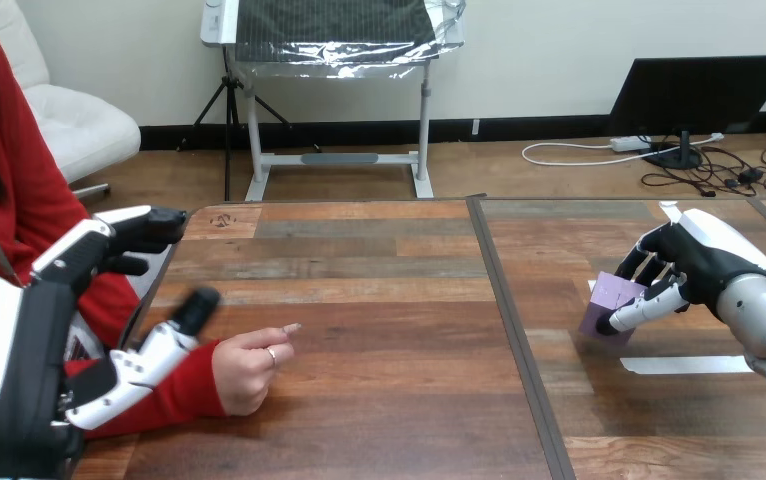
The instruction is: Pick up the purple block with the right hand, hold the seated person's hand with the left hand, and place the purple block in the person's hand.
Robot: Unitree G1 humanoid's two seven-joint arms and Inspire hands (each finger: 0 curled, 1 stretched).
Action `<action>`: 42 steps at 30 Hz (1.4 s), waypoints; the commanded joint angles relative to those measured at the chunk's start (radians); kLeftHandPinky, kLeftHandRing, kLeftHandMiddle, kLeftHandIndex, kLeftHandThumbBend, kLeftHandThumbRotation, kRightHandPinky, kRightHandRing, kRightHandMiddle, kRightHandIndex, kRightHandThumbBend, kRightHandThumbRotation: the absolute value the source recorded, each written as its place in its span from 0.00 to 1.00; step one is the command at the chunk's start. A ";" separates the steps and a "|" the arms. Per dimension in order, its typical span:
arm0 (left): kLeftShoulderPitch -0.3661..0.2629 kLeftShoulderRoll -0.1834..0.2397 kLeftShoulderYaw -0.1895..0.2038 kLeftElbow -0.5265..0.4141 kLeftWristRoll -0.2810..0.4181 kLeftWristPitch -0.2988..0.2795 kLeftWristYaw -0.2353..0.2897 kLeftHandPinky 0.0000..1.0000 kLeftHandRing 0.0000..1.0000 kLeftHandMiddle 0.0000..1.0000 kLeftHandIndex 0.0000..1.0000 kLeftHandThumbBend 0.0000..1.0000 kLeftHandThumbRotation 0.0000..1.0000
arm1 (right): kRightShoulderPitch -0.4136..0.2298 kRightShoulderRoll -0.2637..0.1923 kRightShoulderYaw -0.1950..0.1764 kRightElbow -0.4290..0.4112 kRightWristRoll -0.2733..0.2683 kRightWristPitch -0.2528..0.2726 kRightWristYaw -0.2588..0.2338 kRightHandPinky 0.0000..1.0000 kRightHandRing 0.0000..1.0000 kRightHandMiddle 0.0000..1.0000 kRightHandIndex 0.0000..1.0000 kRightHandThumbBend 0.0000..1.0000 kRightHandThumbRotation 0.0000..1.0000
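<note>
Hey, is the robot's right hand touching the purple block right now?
Touching. The head view shows the right hand curled round the purple block: fingers behind its far side, thumb across its front face, with no gap between them.

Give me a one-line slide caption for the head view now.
Right hand curled round the purple block at the table's right; open left hand beside the person's hand, not holding it.
</note>
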 commanded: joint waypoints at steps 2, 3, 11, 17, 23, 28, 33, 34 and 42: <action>-0.026 0.066 0.018 -0.060 0.106 0.076 -0.018 0.67 0.77 0.77 0.75 0.91 0.47 | -0.038 -0.021 -0.021 -0.049 0.015 -0.027 -0.034 0.42 0.47 0.50 0.50 0.81 0.00; -0.029 0.073 0.018 -0.059 0.122 0.081 -0.019 0.67 0.77 0.78 0.75 0.94 0.46 | -0.038 -0.021 -0.020 -0.049 0.015 -0.028 -0.035 0.43 0.48 0.51 0.50 0.81 0.00; -0.058 0.150 0.006 -0.036 0.243 0.122 -0.037 0.63 0.75 0.77 0.75 0.99 0.42 | -0.039 -0.023 -0.015 -0.054 0.011 -0.048 -0.046 0.41 0.46 0.50 0.50 0.82 0.00; -0.086 0.196 -0.016 -0.004 0.305 0.148 -0.052 0.62 0.74 0.76 0.75 1.00 0.38 | -0.040 -0.025 -0.010 -0.055 0.006 -0.058 -0.055 0.40 0.44 0.49 0.49 0.83 0.00; -0.115 0.238 -0.042 0.016 0.335 0.179 -0.082 0.62 0.74 0.76 0.75 1.00 0.32 | -0.044 -0.027 -0.008 -0.055 0.003 -0.071 -0.062 0.39 0.43 0.48 0.49 0.83 0.00; -0.136 0.258 -0.062 0.024 0.347 0.209 -0.106 0.62 0.74 0.76 0.75 1.00 0.29 | -0.046 -0.027 -0.012 -0.060 0.008 -0.081 -0.059 0.36 0.41 0.46 0.48 0.83 0.00; -0.162 0.286 -0.087 0.030 0.365 0.244 -0.145 0.65 0.75 0.77 0.76 1.00 0.28 | -0.048 -0.028 -0.018 -0.063 0.014 -0.094 -0.060 0.34 0.40 0.45 0.48 0.84 0.00; -0.165 0.289 -0.091 0.029 0.365 0.250 -0.150 0.65 0.76 0.77 0.76 1.00 0.27 | -0.049 -0.028 -0.018 -0.063 0.014 -0.096 -0.060 0.34 0.40 0.46 0.48 0.84 0.00; -0.214 0.327 -0.128 0.065 0.374 0.275 -0.185 0.69 0.76 0.77 0.76 1.00 0.24 | -0.052 -0.026 -0.034 -0.066 0.035 -0.113 -0.047 0.33 0.39 0.45 0.47 0.84 0.00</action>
